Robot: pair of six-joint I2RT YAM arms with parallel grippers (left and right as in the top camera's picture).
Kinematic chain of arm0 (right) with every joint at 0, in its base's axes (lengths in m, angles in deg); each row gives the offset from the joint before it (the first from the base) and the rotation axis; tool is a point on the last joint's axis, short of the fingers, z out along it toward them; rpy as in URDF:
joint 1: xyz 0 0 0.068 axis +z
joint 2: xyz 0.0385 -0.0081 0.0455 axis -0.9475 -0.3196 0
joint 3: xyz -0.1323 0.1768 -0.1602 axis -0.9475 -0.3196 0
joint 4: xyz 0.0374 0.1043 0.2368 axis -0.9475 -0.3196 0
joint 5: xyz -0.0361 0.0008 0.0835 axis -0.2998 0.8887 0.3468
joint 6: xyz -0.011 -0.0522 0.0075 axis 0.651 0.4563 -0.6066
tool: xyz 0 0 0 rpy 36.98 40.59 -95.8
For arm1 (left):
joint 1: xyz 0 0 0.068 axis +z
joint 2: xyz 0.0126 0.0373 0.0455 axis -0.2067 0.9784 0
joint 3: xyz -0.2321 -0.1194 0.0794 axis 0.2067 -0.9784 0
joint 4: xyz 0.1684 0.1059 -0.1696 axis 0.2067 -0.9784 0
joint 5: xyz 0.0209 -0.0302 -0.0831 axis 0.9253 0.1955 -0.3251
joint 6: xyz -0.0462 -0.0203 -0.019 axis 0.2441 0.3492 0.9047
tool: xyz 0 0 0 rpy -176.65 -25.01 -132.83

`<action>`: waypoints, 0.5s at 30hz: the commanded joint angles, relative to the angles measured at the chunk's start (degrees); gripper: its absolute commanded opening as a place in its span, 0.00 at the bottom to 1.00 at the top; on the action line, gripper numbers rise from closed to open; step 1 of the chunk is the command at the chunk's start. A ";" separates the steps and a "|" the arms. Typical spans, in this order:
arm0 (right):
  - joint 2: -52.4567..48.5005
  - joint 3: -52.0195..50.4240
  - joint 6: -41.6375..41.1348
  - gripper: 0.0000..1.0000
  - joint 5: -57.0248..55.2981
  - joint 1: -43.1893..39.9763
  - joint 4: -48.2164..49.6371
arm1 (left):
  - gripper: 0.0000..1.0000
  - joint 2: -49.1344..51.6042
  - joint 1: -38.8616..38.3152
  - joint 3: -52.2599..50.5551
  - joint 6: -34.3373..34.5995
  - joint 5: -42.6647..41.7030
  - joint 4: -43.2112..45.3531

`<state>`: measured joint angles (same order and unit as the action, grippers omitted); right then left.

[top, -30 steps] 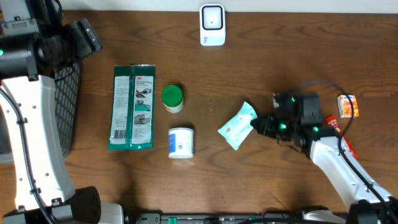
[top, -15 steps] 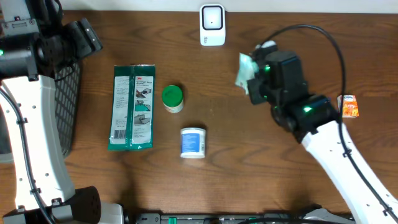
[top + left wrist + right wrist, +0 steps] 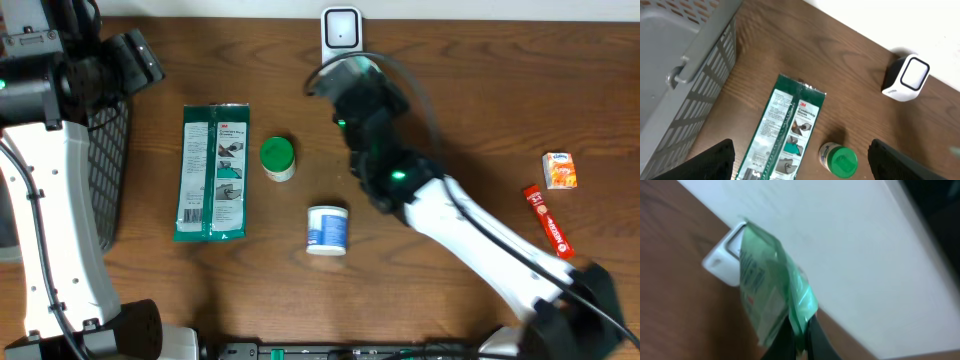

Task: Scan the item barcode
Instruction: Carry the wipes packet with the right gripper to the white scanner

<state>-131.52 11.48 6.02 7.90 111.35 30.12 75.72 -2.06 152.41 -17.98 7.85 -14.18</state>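
My right gripper [image 3: 800, 332] is shut on the bottom edge of a light green packet [image 3: 771, 287], the item. It holds the packet upright, just in front of the white barcode scanner [image 3: 724, 259]. Seen from overhead, that gripper [image 3: 338, 82] hangs right below the scanner [image 3: 341, 38] at the table's far edge, and the arm hides most of the packet. My left gripper [image 3: 800, 152] is open and empty, high above the left side of the table, over a long green package [image 3: 787, 132].
A long green package [image 3: 213, 172], a green-capped bottle [image 3: 277, 158] and a white tub [image 3: 327, 230] lie left of centre. A grey mesh basket [image 3: 108, 165] stands at the left edge. An orange box [image 3: 560, 170] and a red stick pack [image 3: 548, 220] lie at the right.
The right arm lifted the green packet off the table and swung it up and left to the scanner. The white tub shifted to the right. The left arm stayed still.
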 commanded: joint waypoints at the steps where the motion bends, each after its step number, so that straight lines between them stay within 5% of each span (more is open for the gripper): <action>1: -4.87 1.73 22.40 0.01 -9.94 1.27 6.78 | 0.85 0.15 0.20 0.31 -0.48 -0.33 -0.13; 9: -20.06 8.07 46.14 0.01 -10.14 0.68 28.04 | 0.85 0.15 0.20 0.31 -0.48 -0.33 -0.13; 15: -30.75 17.70 49.83 0.01 -5.03 -0.83 30.45 | 0.85 0.15 0.20 0.31 -0.48 -0.33 -0.13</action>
<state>-159.12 24.90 50.79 0.45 111.50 60.00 75.72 -2.06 152.41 -17.98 7.87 -14.13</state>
